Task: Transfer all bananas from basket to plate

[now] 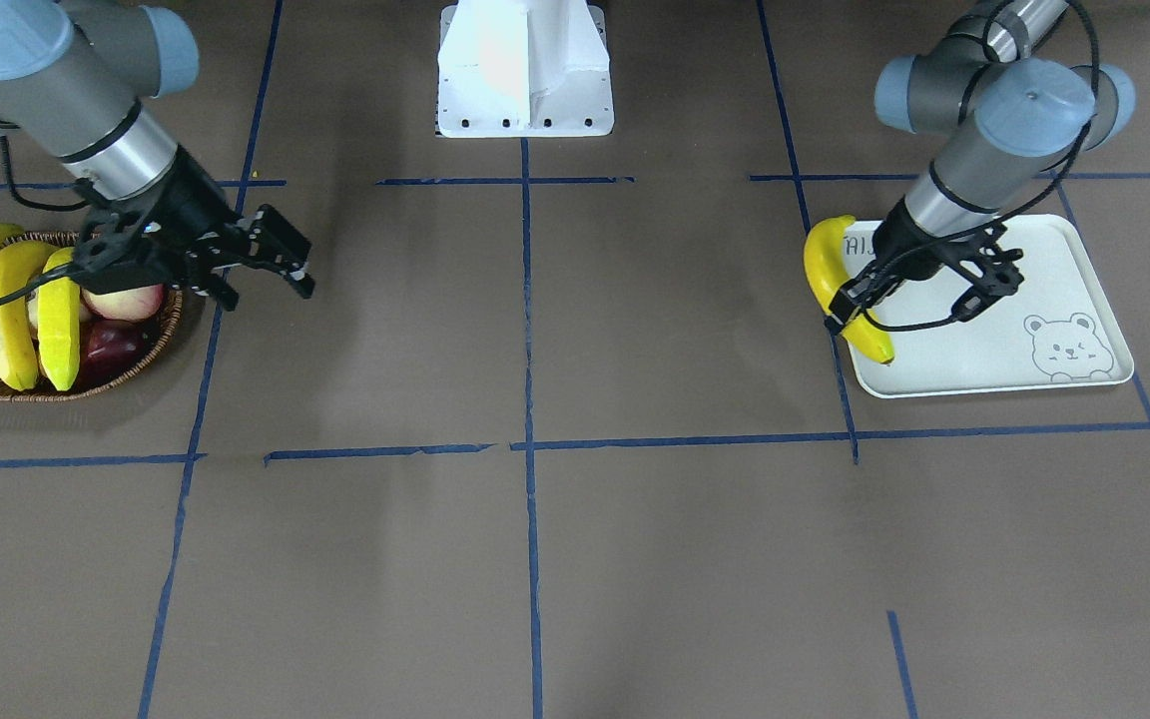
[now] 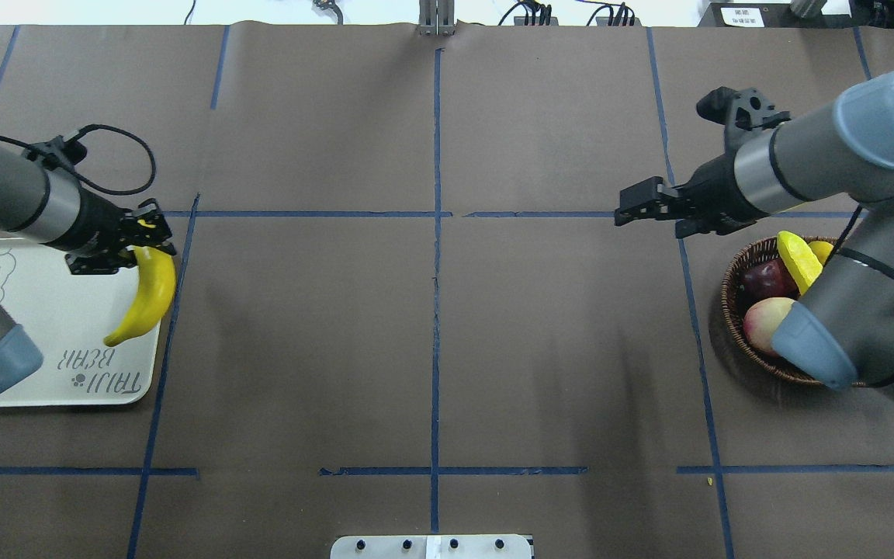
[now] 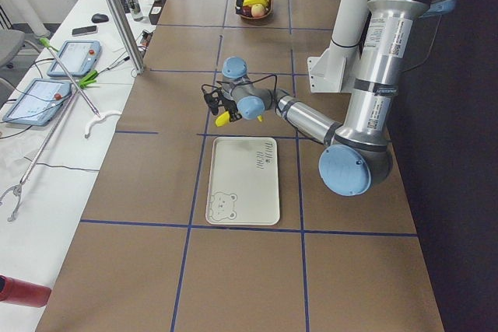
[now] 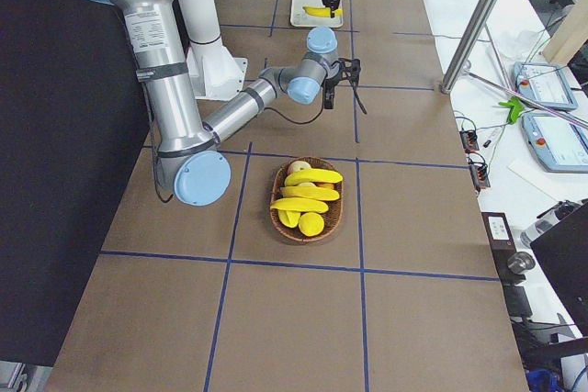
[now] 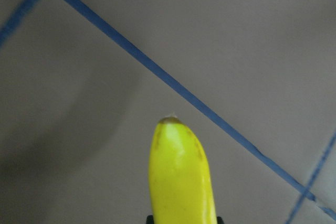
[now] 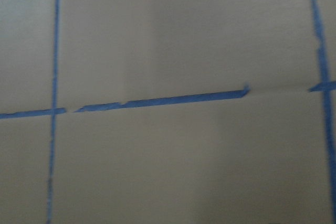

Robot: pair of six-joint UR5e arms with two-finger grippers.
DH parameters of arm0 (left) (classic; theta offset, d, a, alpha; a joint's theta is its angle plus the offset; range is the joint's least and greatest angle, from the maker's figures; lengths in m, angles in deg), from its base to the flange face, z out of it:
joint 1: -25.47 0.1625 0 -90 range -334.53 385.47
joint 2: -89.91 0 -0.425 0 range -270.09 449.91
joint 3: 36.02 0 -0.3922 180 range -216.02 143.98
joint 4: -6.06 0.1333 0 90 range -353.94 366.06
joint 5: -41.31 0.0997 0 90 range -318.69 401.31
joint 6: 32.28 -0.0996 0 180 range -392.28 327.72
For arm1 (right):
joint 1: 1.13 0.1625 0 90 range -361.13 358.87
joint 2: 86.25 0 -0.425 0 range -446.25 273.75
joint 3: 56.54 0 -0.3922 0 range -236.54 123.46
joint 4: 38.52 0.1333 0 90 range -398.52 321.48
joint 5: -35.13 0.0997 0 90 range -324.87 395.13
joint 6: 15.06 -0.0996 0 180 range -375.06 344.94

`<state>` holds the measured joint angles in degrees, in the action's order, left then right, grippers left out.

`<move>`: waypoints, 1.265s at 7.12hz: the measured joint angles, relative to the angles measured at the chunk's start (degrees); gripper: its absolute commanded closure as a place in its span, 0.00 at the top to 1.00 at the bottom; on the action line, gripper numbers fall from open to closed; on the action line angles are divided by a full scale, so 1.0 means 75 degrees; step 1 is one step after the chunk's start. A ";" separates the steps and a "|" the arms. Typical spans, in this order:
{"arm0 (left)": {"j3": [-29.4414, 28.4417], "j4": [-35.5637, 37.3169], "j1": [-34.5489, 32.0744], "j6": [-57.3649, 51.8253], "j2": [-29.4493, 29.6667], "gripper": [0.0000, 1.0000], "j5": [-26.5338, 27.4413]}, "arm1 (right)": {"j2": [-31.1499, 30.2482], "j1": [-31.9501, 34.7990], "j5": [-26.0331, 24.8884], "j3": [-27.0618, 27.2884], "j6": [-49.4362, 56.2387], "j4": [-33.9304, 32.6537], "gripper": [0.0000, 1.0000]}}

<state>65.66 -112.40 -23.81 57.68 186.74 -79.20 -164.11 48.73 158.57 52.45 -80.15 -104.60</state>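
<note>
Held banana (image 1: pixel 825 265): bright yellow, curved; clamped partway along and held roughly level over the plate's edge nearest the table's middle; whether either tip touches the rim I cannot tell
Basket bananas (image 1: pixel 6 300): several, packed side by side in the basket; some ends reach past its rim
Plate (image 1: pixel 994 340): pale cream, rectangular, rounded corners; bear face drawn in one corner, lettering partly hidden behind the arm; flat on the table at the robot's left end
Basket (image 1: pixel 136 369): brown wicker, oval; at the robot's right end, well apart from the plate
Left gripper (image 2: pixel 148 235): pincer narrowed onto the held banana; its wrist view shows the fruit's tip straight ahead, with brown table and blue tape beyond
Right gripper (image 1: pixel 271 295): pincer spread wide, holding nothing; hovers just beside the basket, on the side toward the table's middle
Other fruit: pink-cream peach (image 1: pixel 126 300) and dark red fruit (image 1: pixel 111 345) lie in the basket against the bananas
Table (image 1: pixel 635 559): brown covering crossed by blue tape lines (image 1: pixel 527 300)
</note>
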 measured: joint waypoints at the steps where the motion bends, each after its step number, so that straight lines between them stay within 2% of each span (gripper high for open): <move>1: -0.0131 -0.0224 -0.0400 -0.0590 -0.0589 0.00 -0.0001 | -0.0518 0.0563 0.0486 -0.0017 0.1004 -0.0052 1.00; 3: -0.0987 -0.0949 -0.1102 -0.1806 -0.1194 0.00 -0.0016 | -0.1316 0.1429 0.1059 -0.0070 0.2586 -0.0092 1.00; 4: -0.1710 -0.1687 -0.1242 -0.2093 -0.1295 0.12 -0.0016 | -0.1515 0.1630 0.1131 -0.0085 0.2970 -0.0105 1.00; 5: -0.2434 -0.2504 -0.1351 -0.2257 -0.1336 0.45 -0.0020 | -0.1596 0.1711 0.1155 -0.0087 0.3117 -0.0111 1.00; 6: -0.2856 -0.2991 -0.1437 -0.2334 -0.1356 0.83 -0.0056 | -0.1638 0.1743 0.1181 -0.0082 0.3169 -0.0108 1.00; 7: -0.3027 -0.3206 -0.1602 -0.2455 -0.1394 1.00 -0.0249 | -0.1666 0.1757 0.1219 -0.0072 0.3186 -0.0102 1.00; 9: -0.3092 -0.3299 -0.2339 -0.3301 -0.1477 1.00 -0.1194 | -0.1744 0.1781 0.1242 -0.0057 0.3199 -0.0091 1.00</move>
<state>42.47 -137.14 -41.35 32.92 175.66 -88.15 -177.20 62.09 167.88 52.02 -56.15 -105.28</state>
